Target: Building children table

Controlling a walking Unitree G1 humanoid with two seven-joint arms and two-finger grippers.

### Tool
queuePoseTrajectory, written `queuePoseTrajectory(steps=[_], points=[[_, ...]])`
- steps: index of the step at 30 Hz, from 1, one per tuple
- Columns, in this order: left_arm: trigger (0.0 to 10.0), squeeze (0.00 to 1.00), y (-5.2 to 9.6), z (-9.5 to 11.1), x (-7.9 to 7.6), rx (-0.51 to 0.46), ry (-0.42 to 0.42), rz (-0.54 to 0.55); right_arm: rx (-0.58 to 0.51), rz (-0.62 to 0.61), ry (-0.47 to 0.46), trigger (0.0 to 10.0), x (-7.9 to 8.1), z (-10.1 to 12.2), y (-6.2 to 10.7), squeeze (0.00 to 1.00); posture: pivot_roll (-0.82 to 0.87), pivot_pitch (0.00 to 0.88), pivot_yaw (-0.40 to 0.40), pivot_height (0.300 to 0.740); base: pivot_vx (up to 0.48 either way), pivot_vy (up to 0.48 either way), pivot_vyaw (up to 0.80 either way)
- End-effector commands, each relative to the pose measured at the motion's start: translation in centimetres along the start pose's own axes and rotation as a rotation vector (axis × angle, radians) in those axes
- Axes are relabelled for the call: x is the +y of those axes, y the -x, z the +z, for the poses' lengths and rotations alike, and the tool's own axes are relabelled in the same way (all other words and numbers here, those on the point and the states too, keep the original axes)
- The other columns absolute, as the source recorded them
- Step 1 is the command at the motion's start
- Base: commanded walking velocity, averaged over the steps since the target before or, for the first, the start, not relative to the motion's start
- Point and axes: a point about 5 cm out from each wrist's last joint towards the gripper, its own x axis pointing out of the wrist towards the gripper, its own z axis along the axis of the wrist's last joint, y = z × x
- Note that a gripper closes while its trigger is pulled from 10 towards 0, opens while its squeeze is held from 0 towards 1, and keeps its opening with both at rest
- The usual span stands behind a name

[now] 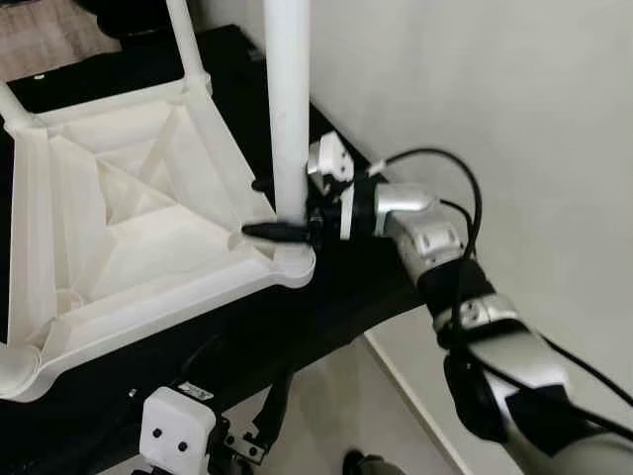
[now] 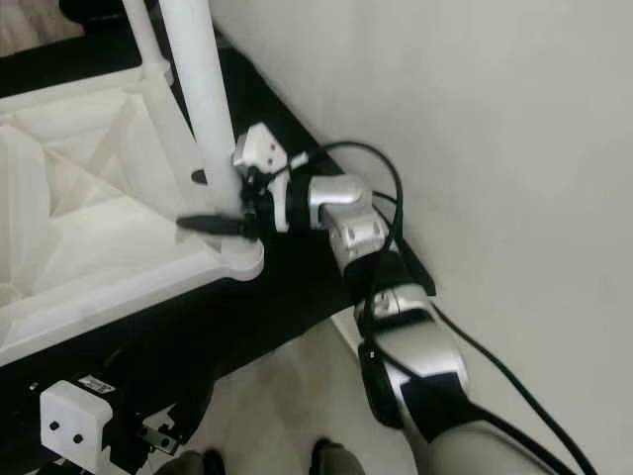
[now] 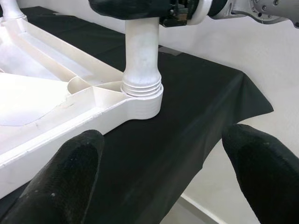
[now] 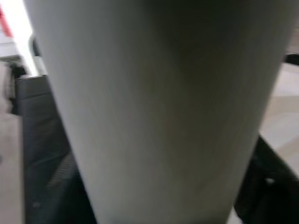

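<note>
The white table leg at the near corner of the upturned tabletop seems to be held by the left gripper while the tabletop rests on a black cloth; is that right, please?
Not quite: the right gripper holds the white table leg, as the left eye view shows. The left gripper is open and apart from it. The upturned tabletop does rest on the black cloth.

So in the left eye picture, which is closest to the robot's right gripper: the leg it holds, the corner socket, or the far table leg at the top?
1. White leg, gripped by the right gripper.
2. Corner socket, just below the fingers.
3. Far table leg, at the top, across the upside-down tabletop.
</note>
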Motion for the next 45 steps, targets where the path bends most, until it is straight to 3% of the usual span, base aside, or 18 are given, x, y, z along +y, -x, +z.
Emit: queuePoseTrajectory(steps=[1,13,18,19,21,22,24,25,26,28,36,37,38,39,40,43,44,45], points=[[10.0,0.0,0.4,-0.1,0.0,0.033,-0.003,-0.002,-0.013,0.051,-0.01,0.0,0.1,-0.2,0.1,0.0,0.23,0.304,-0.027,0.74,0.0,0.0,0.0],[10.0,0.0,0.8,0.0,-0.4,0.047,0.008,-0.022,0.029,0.166,0.014,0.0,0.0,0.0,1.6,0.0,0.17,0.313,-0.025,0.74,0.0,0.0,0.0],[10.0,0.0,0.5,-0.1,-0.4,0.04,0.013,-0.021,0.089,-0.002,0.09,0.0,-0.3,-0.6,2.1,0.0,0.12,0.303,-0.032,0.74,0.0,0.0,0.0],[10.0,0.0,0.4,-0.2,-0.4,0.035,0.014,-0.02,0.106,-0.18,0.064,0.0,-0.1,-1.5,1.9,0.0,0.11,0.3,-0.028,0.74,0.0,0.0,0.0],[10.0,0.0,0.4,-0.2,-0.4,0.035,0.014,-0.02,0.106,-0.18,0.064,0.0,-0.1,-1.5,1.9,0.0,0.11,0.3,-0.028,0.74,0.0,0.0,0.0],[10.0,0.0,0.2,-0.3,-0.2,0.03,0.014,-0.019,0.184,-0.54,0.043,0.0,0.1,-3.0,1.6,0.0,0.09,0.298,-0.024,0.74,0.0,0.0,0.0],[10.0,0.0,0.2,-0.3,-0.2,0.03,0.014,-0.019,0.184,-0.54,0.043,0.0,0.1,-3.0,1.6,0.0,0.09,0.298,-0.024,0.74,0.0,0.0,0.0],[10.0,0.0,0.0,-0.3,-0.1,0.024,0.015,-0.019,0.243,-0.694,0.028,0.0,3.6,-5.2,0.6,0.0,0.07,0.29,-0.016,0.74,0.0,0.0,0.0],[10.0,0.0,0.0,-0.3,-0.1,0.024,0.015,-0.019,0.243,-0.694,0.028,0.0,3.6,-5.2,0.6,0.0,0.07,0.29,-0.016,0.74,0.0,0.0,0.0],[10.0,0.0,-0.7,-0.6,0.2,0.012,0.019,-0.032,0.267,-0.867,0.037,0.0,7.4,-6.6,-1.4,0.0,0.06,0.264,-0.001,0.74,0.0,0.0,0.0],[10.0,0.0,-1.8,-1.1,0.6,-0.005,0.014,-0.026,0.192,-0.815,0.013,0.0,5.9,-5.6,-4.5,0.0,0.05,0.225,-0.021,0.74,0.0,0.0,0.0],[10.0,0.0,-1.9,-1.2,0.7,-0.01,0.009,-0.017,0.174,-0.782,-0.005,4.7,6.0,-5.0,-5.1,0.0,0.05,0.219,-0.021,0.74,0.0,0.0,0.0],[10.0,0.0,-1.9,-1.2,0.7,-0.01,0.009,-0.017,0.174,-0.782,-0.005,4.7,6.0,-5.0,-5.1,0.0,0.05,0.219,-0.021,0.74,0.0,0.0,0.0],[10.0,0.0,-2.1,-1.2,0.8,-0.013,0.006,-0.012,0.138,-0.716,-0.019,10.0,6.2,-4.4,-5.7,0.0,0.05,0.216,-0.021,0.74,0.0,0.0,0.0],[10.0,0.0,-2.3,-1.3,0.9,-0.017,0.005,-0.01,0.089,-0.607,-0.033,10.0,6.8,-3.6,-6.1,0.0,0.05,0.21,-0.019,0.74,0.0,0.0,0.0],[10.0,0.0,-2.3,-1.3,0.9,-0.017,0.006,-0.012,0.079,-0.567,-0.029,10.0,6.9,-3.4,-6.1,0.0,0.05,0.21,-0.019,0.74,0.0,0.0,0.0],[10.0,0.0,-2.3,-1.3,0.9,-0.018,0.008,-0.015,0.047,-0.492,-0.045,10.0,6.6,-3.1,-5.9,1.0,0.06,0.209,-0.02,0.74,0.0,0.0,0.0],[10.0,0.0,-2.3,-1.3,0.9,-0.018,0.008,-0.015,0.047,-0.492,-0.045,10.0,6.6,-3.1,-5.9,1.0,0.06,0.209,-0.02,0.74,0.0,0.0,0.0]])
